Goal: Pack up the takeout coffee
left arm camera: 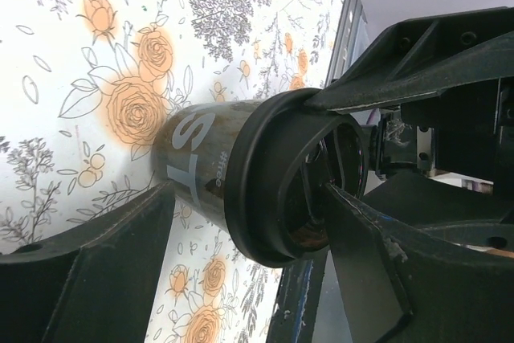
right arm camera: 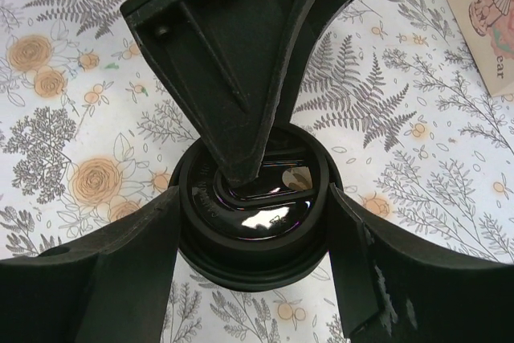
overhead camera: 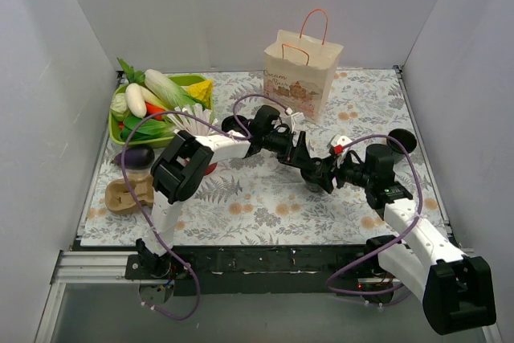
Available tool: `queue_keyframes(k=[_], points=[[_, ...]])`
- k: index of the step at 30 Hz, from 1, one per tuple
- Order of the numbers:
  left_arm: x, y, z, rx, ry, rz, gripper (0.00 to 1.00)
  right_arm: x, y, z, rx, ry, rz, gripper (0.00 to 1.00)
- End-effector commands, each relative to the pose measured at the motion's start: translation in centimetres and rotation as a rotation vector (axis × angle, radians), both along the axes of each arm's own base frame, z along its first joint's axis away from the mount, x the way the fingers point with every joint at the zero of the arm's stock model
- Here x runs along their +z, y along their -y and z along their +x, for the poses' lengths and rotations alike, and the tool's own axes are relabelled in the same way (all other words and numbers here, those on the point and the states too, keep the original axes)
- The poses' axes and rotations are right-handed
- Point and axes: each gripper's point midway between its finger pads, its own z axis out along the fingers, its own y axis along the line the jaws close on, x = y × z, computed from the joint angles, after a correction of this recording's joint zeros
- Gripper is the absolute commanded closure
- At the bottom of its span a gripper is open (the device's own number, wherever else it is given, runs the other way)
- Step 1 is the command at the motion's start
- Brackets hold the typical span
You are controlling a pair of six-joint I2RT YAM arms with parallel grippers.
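Note:
The takeout coffee [overhead camera: 320,176] is a dark cup with white lettering [left arm camera: 201,166] and a round black lid [right arm camera: 257,230]; it stands on the floral tablecloth in the middle of the table. My right gripper [right arm camera: 253,202] comes in from the right, one finger against each side of the lid's rim, shut on the cup. My left gripper [overhead camera: 307,163] reaches in from the left and stands open [left arm camera: 250,198]. One of its fingers [right arm camera: 233,78] rests with its tip on top of the lid. Its other finger [left arm camera: 88,271] lies beside the cup's body.
An open paper bag [overhead camera: 299,76] with orange handles stands behind the cup at the back; its corner [right arm camera: 482,14] shows in the right wrist view. A green tray [overhead camera: 115,132] of vegetables sits back left. A cardboard carrier [overhead camera: 128,195] lies left. A dark cup stands right.

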Motion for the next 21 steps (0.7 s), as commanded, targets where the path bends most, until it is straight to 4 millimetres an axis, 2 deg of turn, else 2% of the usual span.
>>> queue_keyframes(k=[1, 7, 15, 18, 21], points=[[-0.4, -0.9, -0.2, 0.037, 0.059, 0.089, 0.27, -1.9, -1.0, -1.1, 0.024, -0.096, 0.076, 0.48], [-0.7, -0.8, -0.3, 0.038, 0.081, 0.117, 0.27, -2.2, -1.1, -1.6, 0.054, -0.084, 0.061, 0.47], [-4.0, -1.7, -0.2, 0.080, 0.091, 0.222, 0.29, -2.4, -1.0, -3.2, 0.161, 0.019, 0.003, 0.31], [-5.3, -2.2, -0.2, 0.096, 0.085, 0.261, 0.29, -2.8, -0.8, -3.8, 0.184, -0.009, -0.020, 0.29], [-6.0, -2.4, -0.2, 0.100, 0.078, 0.279, 0.30, -2.2, -0.8, -3.4, 0.184, 0.020, -0.025, 0.27]])
